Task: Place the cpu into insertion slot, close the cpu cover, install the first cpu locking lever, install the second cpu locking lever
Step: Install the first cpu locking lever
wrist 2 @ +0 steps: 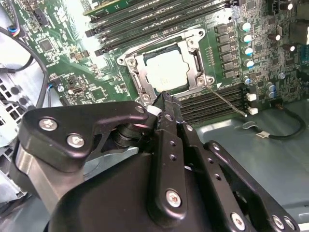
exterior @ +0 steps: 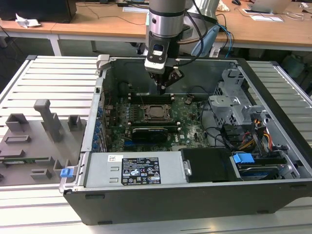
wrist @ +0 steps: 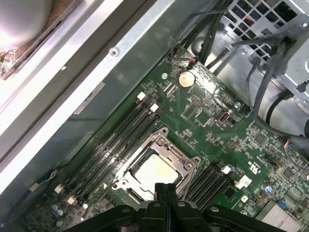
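Note:
The cpu [wrist 2: 166, 72] lies flat in the insertion slot [wrist 2: 193, 50] on the green motherboard, its silver face showing through the window of the cpu cover [wrist 2: 136, 77], which lies down over it. One thin wire lever [wrist 2: 227, 100] sticks out loose from a socket corner. Another lever [wrist 2: 159, 44] runs along the socket's edge. My gripper [wrist 2: 163, 100] hangs just above the socket's edge, shut, with nothing between its fingers. In the exterior view the gripper [exterior: 163, 87] is over the far side of the cpu [exterior: 156, 112]. The first wrist view shows the gripper [wrist: 165, 189] next to the cpu [wrist: 154, 170].
The open computer case [exterior: 92, 126] rests on a slatted table. Black memory slots [wrist: 120, 130] flank the socket. A metal drive cage [exterior: 234, 105] and cables [exterior: 258, 136] fill the exterior view's right. A grey fixture tray [exterior: 34, 141] sits at its left.

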Robot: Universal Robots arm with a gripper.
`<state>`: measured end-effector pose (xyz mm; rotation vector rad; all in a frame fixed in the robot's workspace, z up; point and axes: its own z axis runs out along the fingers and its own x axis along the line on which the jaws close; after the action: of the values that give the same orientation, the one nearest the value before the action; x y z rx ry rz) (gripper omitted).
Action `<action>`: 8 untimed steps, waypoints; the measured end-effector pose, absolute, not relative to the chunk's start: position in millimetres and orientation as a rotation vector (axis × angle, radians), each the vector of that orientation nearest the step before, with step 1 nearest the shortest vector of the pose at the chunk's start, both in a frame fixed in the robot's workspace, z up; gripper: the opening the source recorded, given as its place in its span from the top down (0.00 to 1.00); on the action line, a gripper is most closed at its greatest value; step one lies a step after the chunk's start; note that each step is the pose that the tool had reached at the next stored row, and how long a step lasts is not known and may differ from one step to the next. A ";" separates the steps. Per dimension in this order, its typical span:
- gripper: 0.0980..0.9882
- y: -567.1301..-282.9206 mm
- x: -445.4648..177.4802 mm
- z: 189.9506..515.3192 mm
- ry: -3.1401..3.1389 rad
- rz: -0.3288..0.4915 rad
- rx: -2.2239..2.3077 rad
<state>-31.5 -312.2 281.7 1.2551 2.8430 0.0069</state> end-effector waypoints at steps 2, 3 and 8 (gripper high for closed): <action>0.99 -312.2 -31.5 281.5 2.864 0.007 1.208; 0.99 -312.2 -31.5 281.5 2.876 0.007 1.182; 0.99 -312.1 -31.5 281.1 2.919 0.007 1.082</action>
<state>-31.5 -312.1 281.1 1.0819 2.9187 0.0067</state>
